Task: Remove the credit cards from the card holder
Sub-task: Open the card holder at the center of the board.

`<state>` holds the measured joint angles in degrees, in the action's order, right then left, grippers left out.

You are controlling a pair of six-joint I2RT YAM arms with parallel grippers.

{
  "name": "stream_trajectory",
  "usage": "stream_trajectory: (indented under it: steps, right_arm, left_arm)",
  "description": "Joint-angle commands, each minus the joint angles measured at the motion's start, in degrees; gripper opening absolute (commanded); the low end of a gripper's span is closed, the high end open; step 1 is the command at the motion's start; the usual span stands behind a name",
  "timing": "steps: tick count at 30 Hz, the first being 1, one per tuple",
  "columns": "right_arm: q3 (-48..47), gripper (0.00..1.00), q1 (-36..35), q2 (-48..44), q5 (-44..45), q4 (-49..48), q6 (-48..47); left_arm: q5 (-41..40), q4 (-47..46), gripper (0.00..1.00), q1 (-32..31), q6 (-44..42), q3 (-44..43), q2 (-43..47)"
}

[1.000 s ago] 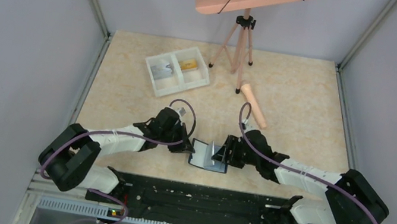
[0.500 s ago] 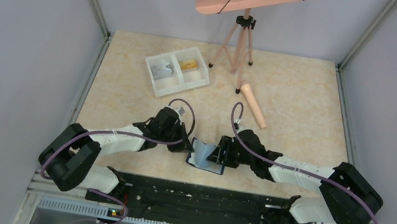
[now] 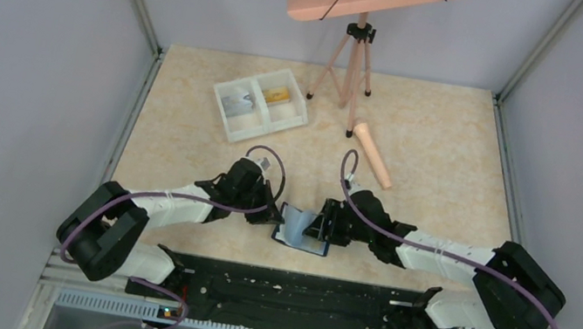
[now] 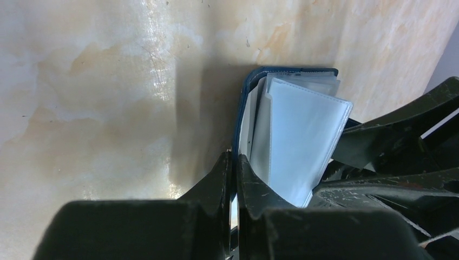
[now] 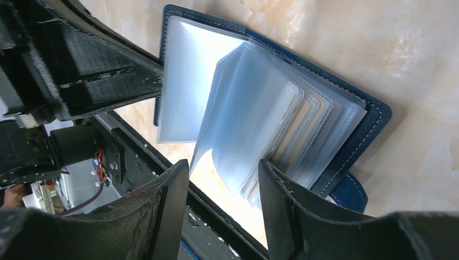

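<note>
Judging by the tray (image 3: 225, 115), two credit cards (image 3: 279, 96) were out, one per compartment. Card holder (image 3: 295, 228) lay open between the arms; left gripper (image 4: 234, 160) pinched its cover, right gripper (image 5: 223, 169) gaped around the sleeves (image 5: 243, 108), maybe more inside.

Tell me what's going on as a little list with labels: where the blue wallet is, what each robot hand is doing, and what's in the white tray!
card holder: blue, open on the table between the two grippers, clear sleeves fanned up
left gripper: shut on the card holder's cover edge
right gripper: open, one finger on each side of the clear sleeves
white tray: back of the table, left of the tripod
tray contents: grey card in one compartment, yellow-orange card in the other
</note>
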<state>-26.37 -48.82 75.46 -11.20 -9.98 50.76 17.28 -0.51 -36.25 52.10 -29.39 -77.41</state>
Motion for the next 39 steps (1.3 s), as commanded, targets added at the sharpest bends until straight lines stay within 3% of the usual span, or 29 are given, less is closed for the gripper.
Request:
stream_trajectory:
  steps: [1,8,16,23,31,39]
  right_arm:
    - [-3.6,0.49,-1.6,-2.6,-1.3,-4.9,1.1]
    - [-3.0,0.53,-1.7,-3.4,-1.1,-5.1,1.1]
    - [-2.9,0.49,-1.6,-3.5,-0.4,-4.7,0.9]
    - [-2.6,0.44,-1.6,-3.1,0.2,-4.6,0.8]
    - [-2.6,0.39,-1.7,-2.9,0.2,-4.9,0.9]
    - [-2.7,0.36,-1.6,-2.7,0.2,-5.1,1.0]
  left_arm:
    - [1.5,-3.2,0.00,-0.6,0.8,0.7,-0.4]
    - [1.3,-3.0,0.00,-0.6,0.9,0.9,0.0]
    - [1.0,-2.7,0.01,-0.6,1.3,1.2,0.6]
    - [0.2,-1.7,0.09,-0.6,2.0,1.4,1.9]
    - [-0.7,0.2,0.29,-0.5,2.2,1.3,3.0]
    - [-6.2,10.0,0.41,-0.5,1.9,-1.2,8.8]
